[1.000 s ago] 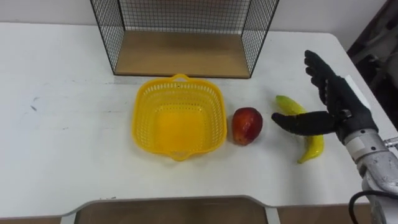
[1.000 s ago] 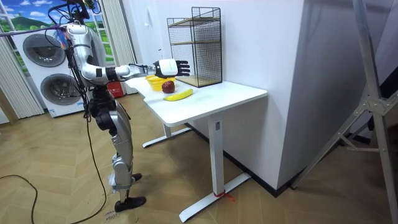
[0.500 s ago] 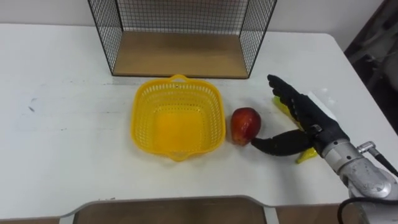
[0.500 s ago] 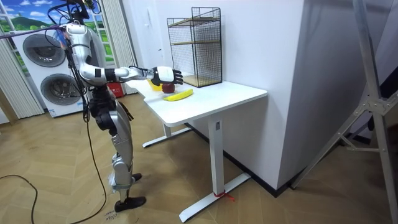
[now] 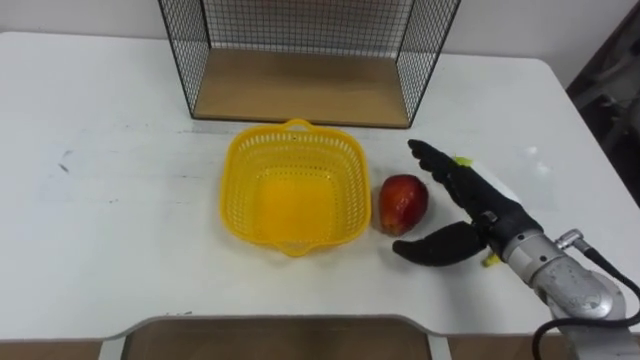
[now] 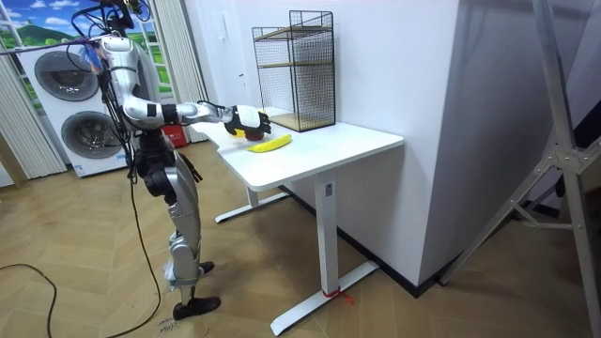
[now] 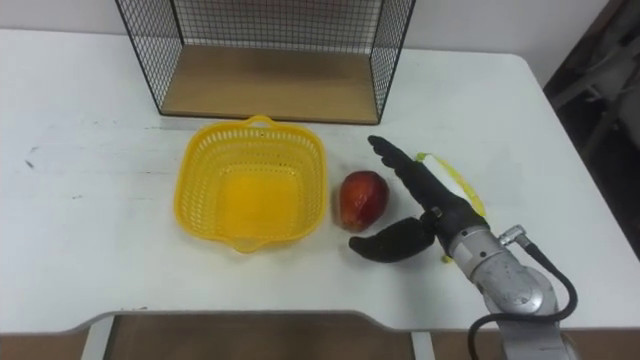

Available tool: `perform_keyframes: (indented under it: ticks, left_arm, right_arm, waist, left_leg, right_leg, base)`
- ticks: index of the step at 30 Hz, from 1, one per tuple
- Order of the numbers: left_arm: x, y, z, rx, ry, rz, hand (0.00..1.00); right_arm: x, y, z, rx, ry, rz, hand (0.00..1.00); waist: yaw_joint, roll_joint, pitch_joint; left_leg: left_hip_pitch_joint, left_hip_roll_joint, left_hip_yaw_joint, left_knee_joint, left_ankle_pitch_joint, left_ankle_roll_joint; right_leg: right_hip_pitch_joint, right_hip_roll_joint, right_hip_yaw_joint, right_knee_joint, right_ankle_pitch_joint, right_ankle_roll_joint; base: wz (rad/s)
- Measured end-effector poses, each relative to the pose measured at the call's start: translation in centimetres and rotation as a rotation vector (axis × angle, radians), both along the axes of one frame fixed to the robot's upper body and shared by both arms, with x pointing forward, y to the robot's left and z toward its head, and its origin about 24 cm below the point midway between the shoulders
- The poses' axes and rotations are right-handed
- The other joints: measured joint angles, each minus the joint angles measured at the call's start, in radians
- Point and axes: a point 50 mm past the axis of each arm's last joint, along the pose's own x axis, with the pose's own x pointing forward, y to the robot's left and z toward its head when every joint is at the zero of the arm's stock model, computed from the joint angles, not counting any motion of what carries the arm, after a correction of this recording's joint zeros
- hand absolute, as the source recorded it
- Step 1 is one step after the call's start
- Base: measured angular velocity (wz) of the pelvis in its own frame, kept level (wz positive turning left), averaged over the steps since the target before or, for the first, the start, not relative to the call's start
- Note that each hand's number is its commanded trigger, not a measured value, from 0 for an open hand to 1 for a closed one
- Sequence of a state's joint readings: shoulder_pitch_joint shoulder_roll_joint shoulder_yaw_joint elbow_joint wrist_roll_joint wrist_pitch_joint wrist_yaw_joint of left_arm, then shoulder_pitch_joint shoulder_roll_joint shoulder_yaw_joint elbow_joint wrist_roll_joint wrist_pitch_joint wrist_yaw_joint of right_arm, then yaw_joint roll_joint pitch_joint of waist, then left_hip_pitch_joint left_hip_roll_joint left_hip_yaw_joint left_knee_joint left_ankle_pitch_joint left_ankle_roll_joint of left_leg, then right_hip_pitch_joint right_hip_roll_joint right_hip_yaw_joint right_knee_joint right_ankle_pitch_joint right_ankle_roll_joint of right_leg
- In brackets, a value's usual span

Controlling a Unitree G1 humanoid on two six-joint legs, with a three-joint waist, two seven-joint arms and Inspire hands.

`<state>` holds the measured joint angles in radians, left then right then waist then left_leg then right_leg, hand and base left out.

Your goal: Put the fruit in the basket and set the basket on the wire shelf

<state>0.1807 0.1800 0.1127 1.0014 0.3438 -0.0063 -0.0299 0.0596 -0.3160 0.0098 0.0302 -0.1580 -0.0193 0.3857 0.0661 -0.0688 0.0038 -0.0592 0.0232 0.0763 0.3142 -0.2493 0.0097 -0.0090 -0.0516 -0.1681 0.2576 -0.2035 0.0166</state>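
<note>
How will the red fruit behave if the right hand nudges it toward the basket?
Probably rolls: the red fruit is rounded and sits loose on the smooth table. Likely rigid with glossy skin, so the open right hand may slip. The basket rim would likely stop it.

The right hand (image 5: pixel 482 207) is covering most of the banana (image 7: pixel 453 182). Just a yellow curve is peeking out past the fingers, and the middle is lying out of sight beneath them. Whether those fingers are touching the apple (image 5: pixel 402 203) is not coming through. The wire shelf (image 5: pixel 300 88) is running off the top edge, its upper part cut away. The right forearm is leaving by the lower right corner. In the room view the hand is blocking the apple, and the basket (image 5: pixel 228 192) is mostly hidden behind the hand and arm.
</note>
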Motion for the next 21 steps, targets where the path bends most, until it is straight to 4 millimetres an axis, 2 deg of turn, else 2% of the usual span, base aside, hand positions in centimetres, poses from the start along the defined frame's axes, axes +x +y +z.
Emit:
perform_keyframes:
  ticks: [12, 21]
  left_arm:
    - [-0.15, 0.13, 0.03, 0.007, 0.009, -0.020, 0.00]
    - [-0.23, 0.21, 0.07, 0.011, 0.008, -0.020, 0.00]
  right_arm:
    - [-0.05, 0.04, -0.27, 0.001, 0.023, 0.000, 0.00]
    - [-0.07, -0.16, -0.66, 0.002, 0.037, -0.013, 0.00]
  waist:
    - [-0.006, 0.000, 0.0021]
    - [0.006, 0.005, 0.0050]
  left_leg:
    - [-0.008, 0.000, -0.010, -0.001, 0.000, 0.000]
    - [-0.016, 0.000, -0.012, 0.006, 0.000, 0.000]
  right_leg:
    - [0.004, 0.000, -0.012, -0.001, 0.000, 0.000]
    - [-0.001, 0.000, -0.013, -0.001, 0.000, 0.000]
  base:
    - [0.01]
    - [0.00]
